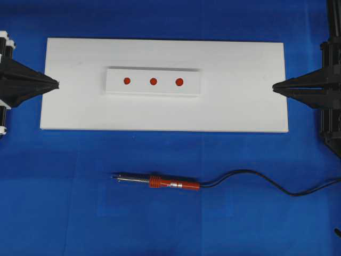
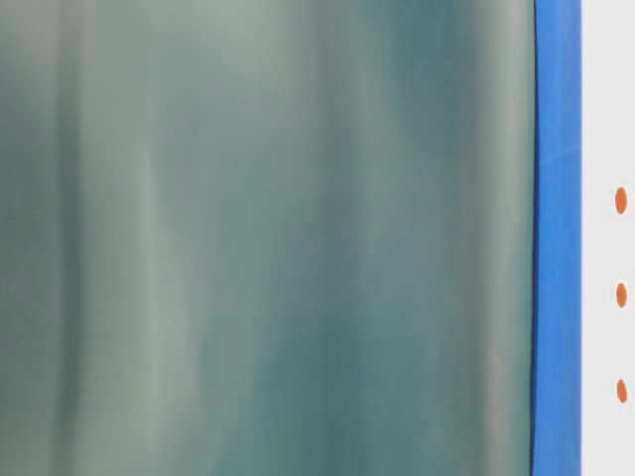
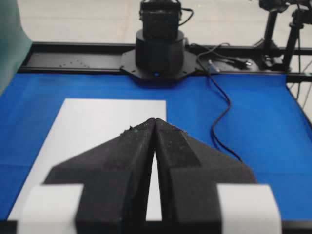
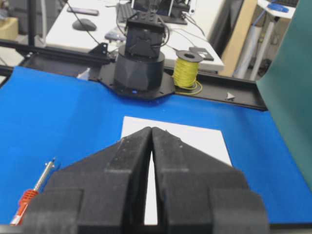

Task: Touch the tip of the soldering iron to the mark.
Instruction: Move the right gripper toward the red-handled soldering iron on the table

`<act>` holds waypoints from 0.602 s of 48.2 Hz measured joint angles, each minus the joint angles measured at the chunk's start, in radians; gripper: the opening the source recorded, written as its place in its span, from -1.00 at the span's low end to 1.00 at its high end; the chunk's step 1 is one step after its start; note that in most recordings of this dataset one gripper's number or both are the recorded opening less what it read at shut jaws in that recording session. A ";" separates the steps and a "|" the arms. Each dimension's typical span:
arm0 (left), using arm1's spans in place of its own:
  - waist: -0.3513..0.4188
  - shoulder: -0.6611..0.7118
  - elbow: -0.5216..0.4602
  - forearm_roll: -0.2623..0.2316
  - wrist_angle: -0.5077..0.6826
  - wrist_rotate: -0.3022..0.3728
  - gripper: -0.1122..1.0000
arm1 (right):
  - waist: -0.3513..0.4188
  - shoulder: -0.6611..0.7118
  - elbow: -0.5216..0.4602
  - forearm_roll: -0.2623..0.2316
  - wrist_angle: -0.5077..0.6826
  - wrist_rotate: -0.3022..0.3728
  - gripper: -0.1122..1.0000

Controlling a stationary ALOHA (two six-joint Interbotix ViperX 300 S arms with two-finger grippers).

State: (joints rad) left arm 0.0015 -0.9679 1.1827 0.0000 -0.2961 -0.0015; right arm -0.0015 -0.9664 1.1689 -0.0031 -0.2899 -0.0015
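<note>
Both sets of fingers pressed closed, empty: left gripper (image 1: 56, 84), right gripper (image 1: 274, 87). Soldering iron (image 1: 159, 182) lies on the blue surface (image 1: 64, 202), untouched.

A: Table-level view is mostly a blurry green sheet (image 2: 268, 238), totally out of focus. Only 3 orange dots (image 2: 621, 295) peek in at the right edge.

B: Yep. The soldering iron (image 4: 30, 197) gets cut off at the bottom of the right wrist view, and its cord (image 1: 277, 185) runs off the overhead's right side.
</note>
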 measured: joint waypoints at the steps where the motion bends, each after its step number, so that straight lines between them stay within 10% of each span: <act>1: 0.000 0.000 0.002 0.000 0.000 0.000 -0.80 | 0.000 0.000 0.000 0.000 0.000 -0.002 -0.80; 29: 0.002 -0.031 0.012 0.000 0.005 0.000 -0.79 | 0.020 0.072 -0.038 0.002 0.046 0.043 -0.88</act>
State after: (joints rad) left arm 0.0031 -0.9986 1.1950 0.0000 -0.2915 -0.0015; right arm 0.0184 -0.8943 1.1305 -0.0015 -0.2439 0.0414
